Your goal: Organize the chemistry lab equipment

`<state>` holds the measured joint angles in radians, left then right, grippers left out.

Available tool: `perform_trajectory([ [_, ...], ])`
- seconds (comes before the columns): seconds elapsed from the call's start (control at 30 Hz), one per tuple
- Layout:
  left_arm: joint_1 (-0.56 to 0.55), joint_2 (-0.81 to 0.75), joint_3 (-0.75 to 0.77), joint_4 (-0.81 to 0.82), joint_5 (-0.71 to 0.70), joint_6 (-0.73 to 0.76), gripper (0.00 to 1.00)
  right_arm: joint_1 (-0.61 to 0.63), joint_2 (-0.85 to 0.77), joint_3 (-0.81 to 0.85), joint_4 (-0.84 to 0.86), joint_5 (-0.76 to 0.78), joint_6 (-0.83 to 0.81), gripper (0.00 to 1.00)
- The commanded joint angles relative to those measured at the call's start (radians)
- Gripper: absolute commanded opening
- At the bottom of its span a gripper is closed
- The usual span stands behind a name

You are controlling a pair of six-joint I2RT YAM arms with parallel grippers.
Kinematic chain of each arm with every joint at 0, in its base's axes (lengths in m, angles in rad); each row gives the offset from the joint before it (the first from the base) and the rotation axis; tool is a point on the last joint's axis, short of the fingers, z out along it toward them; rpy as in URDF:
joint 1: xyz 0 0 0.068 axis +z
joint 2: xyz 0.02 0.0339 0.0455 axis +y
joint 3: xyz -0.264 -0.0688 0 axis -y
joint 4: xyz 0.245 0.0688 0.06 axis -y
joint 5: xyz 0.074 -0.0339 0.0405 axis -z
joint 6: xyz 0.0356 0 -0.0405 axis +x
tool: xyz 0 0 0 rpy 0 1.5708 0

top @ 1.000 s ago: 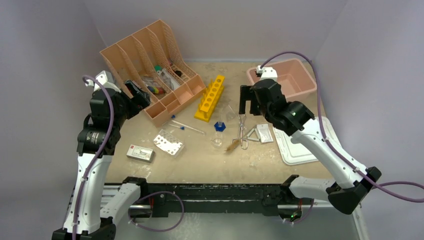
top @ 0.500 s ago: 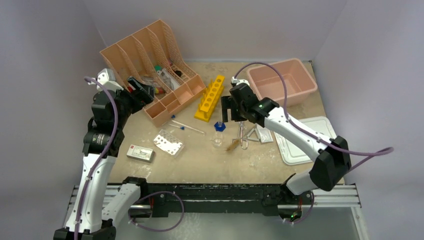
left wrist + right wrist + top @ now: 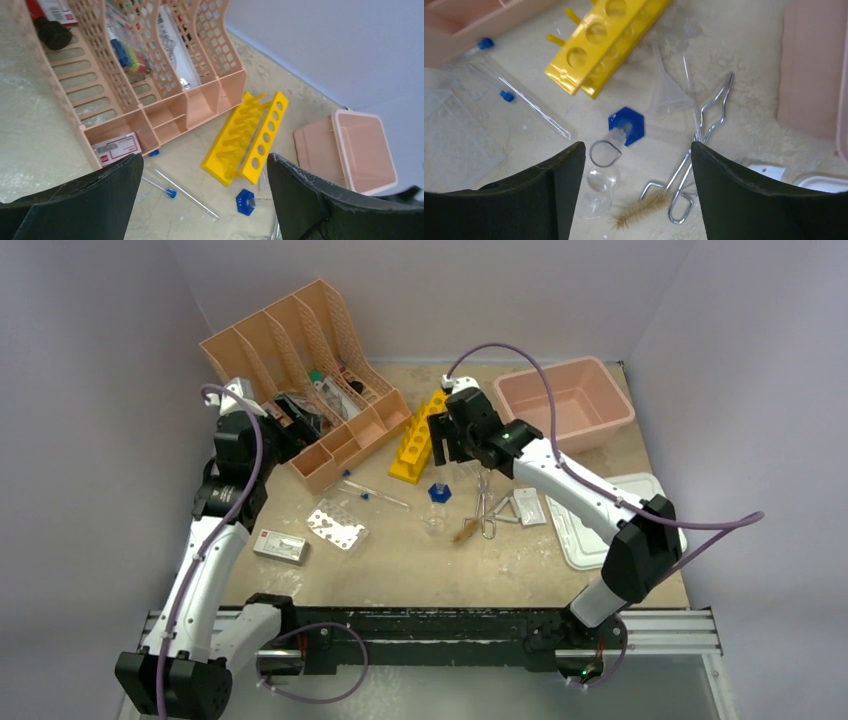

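Chemistry lab equipment [image 3: 480,515] lies loose on a tan tabletop [image 3: 400,575], seen from above with two robot arms mounted at the near edge. Closest to the arms, on the left, sit a small white box [image 3: 280,546] and a clear plastic well plate; on the right lies a white lid [image 3: 583,545]. In the middle, a wire-handled brush [image 3: 641,210], a blue-based clear measuring cylinder, metal tongs [image 3: 704,145], a wire triangle [image 3: 507,510] and a white packet [image 3: 528,508] cluster close together. The cylinder stands upright on its blue base, its open mouth up. The tongs lie just beside it on the right. Two blue-tipped pipettes [image 3: 375,492] lie slightly farther back on the left. The right hand [image 3: 441,444] hovers just beyond the cluster, beside a yellow test-tube rack [image 3: 412,450], fingers spread wide and holding nothing. Its wrist camera looks down on the cylinder framed between them, so this arm is clearly the nearer one. The left hand [image 3: 305,420], also spread and empty, hangs well apart to the left at the peach slotted organizer [image 3: 300,350], which holds several items. A pink tub [image 3: 570,405] sits in the far right corner.
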<state>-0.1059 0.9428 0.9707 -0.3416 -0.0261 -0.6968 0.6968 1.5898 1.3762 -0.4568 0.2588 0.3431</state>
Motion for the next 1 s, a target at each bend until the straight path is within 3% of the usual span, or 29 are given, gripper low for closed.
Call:
perform_trajectory([
  [0.0, -0.004, 0.002, 0.002, -0.009, -0.124, -0.036, 0.93, 0.067, 0.02, 0.146, 0.026, 0.083, -0.153, 0.79],
  [0.17, -0.003, 0.021, 0.03, -0.111, -0.308, -0.055, 0.99, 0.2, 0.131, 0.27, 0.026, 0.059, -0.309, 0.8],
  [0.3, -0.002, 0.046, 0.054, -0.17, -0.384, -0.065, 0.99, 0.243, 0.215, 0.331, 0.021, -0.018, -0.323, 0.79],
  [0.4, 0.001, 0.062, 0.066, -0.208, -0.421, -0.098, 0.98, 0.244, 0.268, 0.34, 0.016, -0.123, -0.306, 0.67],
  [0.5, 0.005, 0.065, 0.071, -0.224, -0.428, -0.12, 0.97, 0.242, 0.326, 0.328, -0.002, -0.23, -0.269, 0.59],
  [0.97, 0.006, 0.08, 0.071, -0.181, -0.359, -0.073, 0.95, 0.215, 0.567, 0.426, -0.084, -0.229, -0.295, 0.57],
])
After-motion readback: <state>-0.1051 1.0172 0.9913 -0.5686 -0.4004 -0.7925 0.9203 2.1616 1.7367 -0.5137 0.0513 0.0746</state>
